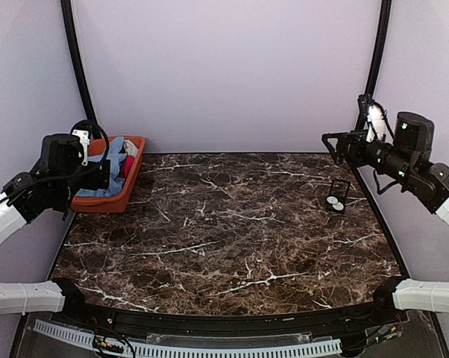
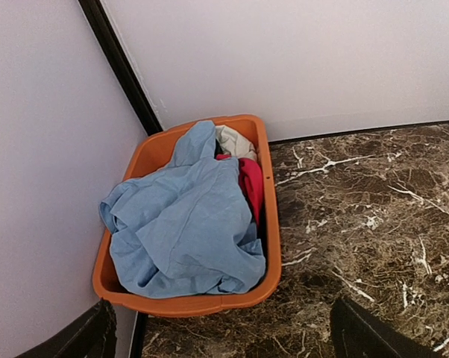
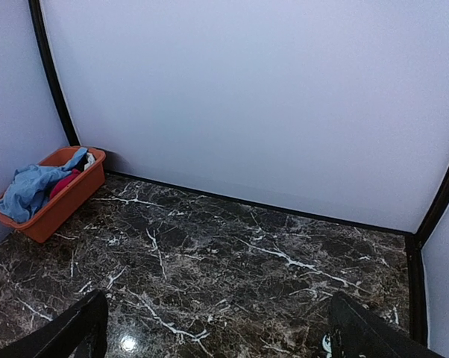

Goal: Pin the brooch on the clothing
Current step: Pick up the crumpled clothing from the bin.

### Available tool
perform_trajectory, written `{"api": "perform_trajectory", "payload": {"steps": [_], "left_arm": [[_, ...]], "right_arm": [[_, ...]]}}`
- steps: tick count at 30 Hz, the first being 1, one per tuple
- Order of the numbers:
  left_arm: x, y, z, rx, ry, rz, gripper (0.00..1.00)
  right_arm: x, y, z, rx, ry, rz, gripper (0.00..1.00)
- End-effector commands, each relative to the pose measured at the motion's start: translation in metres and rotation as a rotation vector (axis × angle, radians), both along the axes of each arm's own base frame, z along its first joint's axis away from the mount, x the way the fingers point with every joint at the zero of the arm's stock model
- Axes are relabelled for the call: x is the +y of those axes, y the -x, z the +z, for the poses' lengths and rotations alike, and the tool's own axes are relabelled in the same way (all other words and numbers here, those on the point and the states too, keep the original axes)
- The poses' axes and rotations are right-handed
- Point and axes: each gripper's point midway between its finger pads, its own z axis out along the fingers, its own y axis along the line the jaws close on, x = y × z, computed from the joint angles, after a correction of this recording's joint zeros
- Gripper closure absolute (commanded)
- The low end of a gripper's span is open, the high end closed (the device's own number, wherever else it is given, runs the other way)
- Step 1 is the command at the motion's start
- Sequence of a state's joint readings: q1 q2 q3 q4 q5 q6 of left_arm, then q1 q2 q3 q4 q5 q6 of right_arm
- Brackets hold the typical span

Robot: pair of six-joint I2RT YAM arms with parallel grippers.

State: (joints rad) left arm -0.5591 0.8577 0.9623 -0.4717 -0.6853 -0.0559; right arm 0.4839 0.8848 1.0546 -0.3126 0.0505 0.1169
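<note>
Overhead view: the light blue shirt [image 1: 114, 158] lies bunched in the orange basket [image 1: 109, 205] at the bench [image 1: 232, 246] far-left corner.
Left wrist view: left fingers [image 2: 86, 339] wide, empty. Grip the topmost fold and lift clear.
Right wrist view: right fingers [image 3: 79, 328] wide, empty.

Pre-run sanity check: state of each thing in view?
Orange basket: upright, far left corner.
Blue shirt: crumpled inside basket, unpinned.
Red garment: tucked beside shirt.
Brooch: on table, right side, untouched.
Left gripper: open, empty.
Right gripper: open, empty.
</note>
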Motion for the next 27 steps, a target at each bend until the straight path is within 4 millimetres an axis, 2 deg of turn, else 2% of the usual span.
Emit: {"api": "perform_trajectory", "payload": {"steps": [1,3,7,12,16,27], "left_arm": [[0.036,-0.011,0.009,0.017,0.045,0.158,0.0],[0.048,-0.021,0.002,0.054,0.09,0.204,0.0],[0.06,-0.039,-0.011,0.109,0.105,0.279,0.0],[0.062,-0.069,-0.034,0.184,0.125,0.337,0.0],[0.061,-0.087,-0.043,0.198,0.14,0.351,0.0],[0.065,-0.115,-0.077,0.294,0.11,0.374,0.0]], "right_arm": [[-0.003,-0.001,0.009,-0.001,-0.053,-0.032,0.01],[-0.001,0.002,0.011,-0.009,-0.066,-0.017,0.01],[-0.002,0.005,0.013,-0.01,-0.079,-0.013,0.01],[0.002,0.005,0.013,-0.017,-0.096,0.007,0.01],[0.004,0.006,0.014,-0.006,-0.086,0.017,0.01],[0.001,0.016,0.008,-0.009,-0.08,0.031,0.01]]}}
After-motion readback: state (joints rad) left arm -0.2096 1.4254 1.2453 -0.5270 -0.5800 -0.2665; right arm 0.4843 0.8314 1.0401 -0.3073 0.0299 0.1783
